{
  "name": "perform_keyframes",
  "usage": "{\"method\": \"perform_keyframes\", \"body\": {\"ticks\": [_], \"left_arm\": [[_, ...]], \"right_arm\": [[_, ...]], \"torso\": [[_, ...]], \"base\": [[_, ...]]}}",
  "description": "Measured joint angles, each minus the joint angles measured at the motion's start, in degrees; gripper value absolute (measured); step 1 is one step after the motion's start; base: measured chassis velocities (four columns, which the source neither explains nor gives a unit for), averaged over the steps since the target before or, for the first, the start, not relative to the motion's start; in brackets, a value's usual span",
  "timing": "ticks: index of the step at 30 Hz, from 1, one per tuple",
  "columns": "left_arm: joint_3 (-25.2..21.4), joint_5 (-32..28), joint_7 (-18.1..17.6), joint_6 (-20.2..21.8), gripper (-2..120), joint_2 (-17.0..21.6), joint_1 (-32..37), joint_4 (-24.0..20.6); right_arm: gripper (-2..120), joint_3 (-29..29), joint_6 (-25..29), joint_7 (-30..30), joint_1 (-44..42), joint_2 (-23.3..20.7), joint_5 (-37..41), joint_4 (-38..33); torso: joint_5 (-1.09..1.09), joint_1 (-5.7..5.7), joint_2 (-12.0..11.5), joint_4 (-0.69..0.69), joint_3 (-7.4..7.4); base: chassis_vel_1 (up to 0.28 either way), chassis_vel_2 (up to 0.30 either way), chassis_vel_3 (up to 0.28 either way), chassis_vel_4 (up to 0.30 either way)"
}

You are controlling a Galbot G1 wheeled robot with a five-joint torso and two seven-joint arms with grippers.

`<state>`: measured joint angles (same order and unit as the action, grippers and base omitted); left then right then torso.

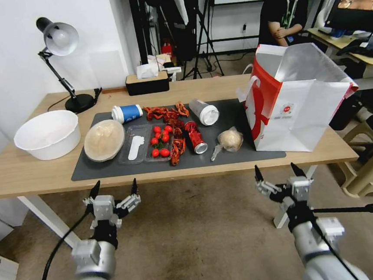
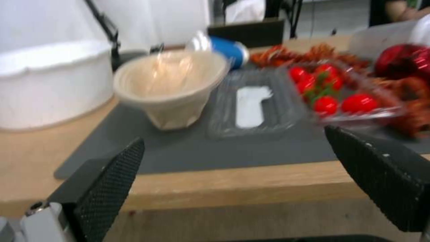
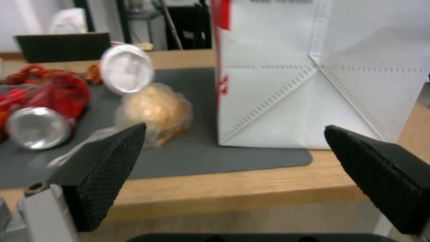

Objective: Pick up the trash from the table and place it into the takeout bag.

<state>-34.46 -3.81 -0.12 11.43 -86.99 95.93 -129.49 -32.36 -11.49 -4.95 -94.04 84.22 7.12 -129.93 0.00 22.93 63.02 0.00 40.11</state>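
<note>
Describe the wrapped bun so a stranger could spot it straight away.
Start at the takeout bag standing at the right end of the table. On the dark grey mat just to its left lies the clear-wrapped bun, near the mat's front edge. It is the only round pale-brown lump in crinkled film; the red drink can beside it is metal.

The head view looks forward and down from above the near edge of the table [image 1: 37, 172], taking in the whole mat [image 1: 237, 122] mid-frame and both arms at the bottom. The left wrist view sits low and close before the table edge, facing the bowl [image 2: 172, 89] at centre left. The right wrist view, equally low, faces the bag [image 3: 313, 77] at upper right. Both wrist views share the can [image 2: 403, 62] with the head view.
</note>
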Motion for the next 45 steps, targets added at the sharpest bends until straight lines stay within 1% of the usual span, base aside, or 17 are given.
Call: {"method": "perform_keyframes", "body": {"ticks": [1, 2, 4, 5, 8, 16, 22, 25, 28, 30, 35, 37, 38, 41, 45], "left_arm": [[-1.19, -1.53, -0.09, 4.66, 100, -0.46, -2.91, 0.92], [-1.95, -2.49, -0.17, 7.14, 100, -0.61, -4.52, 1.44], [-2.29, -2.79, -0.21, 7.40, 100, -0.44, -4.76, 1.49], [-2.59, -2.99, -0.27, 7.40, 100, -0.24, -4.93, 1.59], [-2.75, -3.03, -0.30, 6.89, 100, -0.07, -4.96, 1.80], [-2.87, -3.03, -0.31, 5.16, 100, 0.32, -4.62, 1.86], [-3.01, -2.96, -0.31, 4.70, 100, 0.48, -4.43, 1.82], [-3.23, -2.89, -0.29, 4.53, 100, 0.40, -4.41, 1.57], [-3.36, -2.85, -0.28, 4.48, 100, 0.33, -4.34, 1.37], [-3.55, -2.73, -0.27, 4.30, 100, 0.13, -4.15, 1.14], [-3.64, -2.54, -0.25, 4.08, 100, -0.19, -3.90, 0.80], [-3.75, -2.28, -0.25, 3.65, 100, -0.40, -3.69, 0.62], [-3.75, -2.28, -0.25, 3.65, 100, -0.40, -3.69, 0.62], [-3.93, -1.99, -0.24, 3.17, 100, -0.55, -3.44, 0.38], [-4.11, -1.90, -0.24, 2.94, 100, -0.63, -3.31, 0.32]], "right_arm": [[100, -0.36, -4.42, -1.93, 3.51, -0.67, 2.77, 0.74], [100, -0.49, -7.00, -3.17, 5.84, -1.14, 4.52, 1.22], [100, -0.31, -7.12, -3.37, 6.37, -1.31, 4.92, 1.30], [100, 0.05, -7.11, -3.43, 6.75, -1.48, 5.26, 1.38], [100, 0.48, -6.63, -3.45, 6.94, -1.75, 5.62, 1.39], [100, 3.14, -4.97, -3.47, 7.22, -2.44, 5.77, 1.58], [100, 6.05, -4.64, -5.48, 9.60, -4.67, 8.40, 2.50], [100, 9.52, -4.98, -8.51, 13.79, -7.84, 12.59, 5.43], [100, 10.84, -5.59, -9.40, 15.90, -8.84, 14.20, 6.99], [100, 12.54, -7.01, -10.71, 19.32, -9.91, 16.00, 9.27], [100, 14.29, -8.59, -12.39, 23.30, -10.43, 17.86, 12.21], [100, 15.52, -9.31, -13.96, 25.89, -10.46, 18.74, 15.38], [100, 15.52, -9.31, -13.96, 25.89, -10.46, 18.74, 15.38], [100, 17.05, -9.37, -15.09, 28.78, -10.66, 19.60, 19.28], [100, 18.01, -9.14, -15.46, 30.61, -10.66, 20.08, 21.21]], "torso": [[0.00, 0.00, 0.00, 0.00, 0.01], [-0.03, 0.00, 0.00, 0.00, 0.01], [-0.02, 0.01, 0.00, 0.00, 0.01], [0.02, 0.01, -0.01, 0.01, 0.01], [-0.02, 0.00, -0.01, 0.00, 0.00], [-0.01, -0.01, 0.00, 0.00, -0.01], [0.00, -0.01, 0.00, 0.00, -0.01], [0.00, -0.01, 0.00, -0.01, 0.00], [0.00, -0.01, 0.00, 0.00, 0.00], [0.00, -0.01, 0.00, 0.00, 0.00], [0.00, -0.01, 0.00, 0.00, 0.00], [0.00, -0.01, 0.00, 0.00, -0.01], [0.00, -0.01, 0.00, 0.00, -0.01], [0.01, -0.01, 0.00, 0.00, 0.00], [-0.01, -0.01, 0.00, 0.00, 0.00]], "base": [[0.000, 0.000, 0.000, 0.000], [0.000, 0.000, 0.000, 0.000], [0.000, 0.000, 0.000, 0.000], [0.000, 0.000, 0.000, 0.000], [0.000, 0.000, 0.000, 0.000], [0.000, 0.000, 0.000, 0.000], [0.000, 0.000, 0.000, 0.000], [0.000, 0.000, 0.000, 0.000], [0.000, 0.000, 0.000, 0.000], [0.000, 0.000, 0.000, 0.000], [0.000, 0.000, 0.000, 0.000], [0.000, 0.000, 0.000, 0.000], [0.000, 0.000, 0.000, 0.000], [0.000, 0.000, 0.000, 0.000], [0.000, 0.000, 0.000, 0.000]]}}
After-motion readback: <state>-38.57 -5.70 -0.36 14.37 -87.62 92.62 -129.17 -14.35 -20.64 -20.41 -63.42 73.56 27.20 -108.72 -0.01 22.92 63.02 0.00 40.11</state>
